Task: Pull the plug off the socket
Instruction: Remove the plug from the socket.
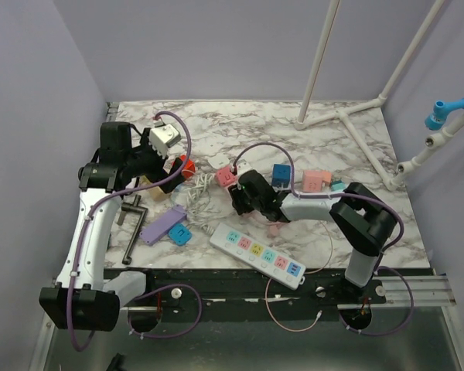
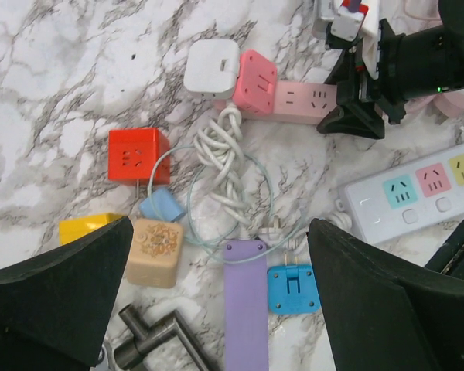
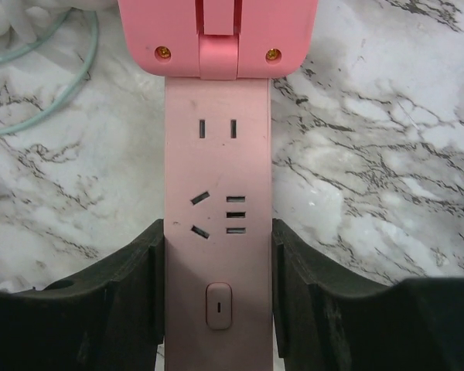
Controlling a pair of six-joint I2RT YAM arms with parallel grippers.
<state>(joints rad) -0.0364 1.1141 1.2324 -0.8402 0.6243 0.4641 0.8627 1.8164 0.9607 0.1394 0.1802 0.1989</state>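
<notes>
Currently the right gripper (image 3: 216, 259) is closed on the two long sides of the pink socket strip (image 3: 216, 170), which lies flat on the desk (image 3: 387, 154); the pink plug (image 3: 216, 35) sits at its far end. The left gripper (image 2: 219, 255) hangs wide open over the clutter, apart from the plug. I think the smooth strip may slip during a pull, and the white cable coil (image 2: 224, 154) just beside can snag. More open room seems to be beyond the plug

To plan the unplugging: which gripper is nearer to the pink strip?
Right. The right gripper clamps the pink strip on both sides. The left gripper hovers open, apart from it, over the cubes.
</notes>
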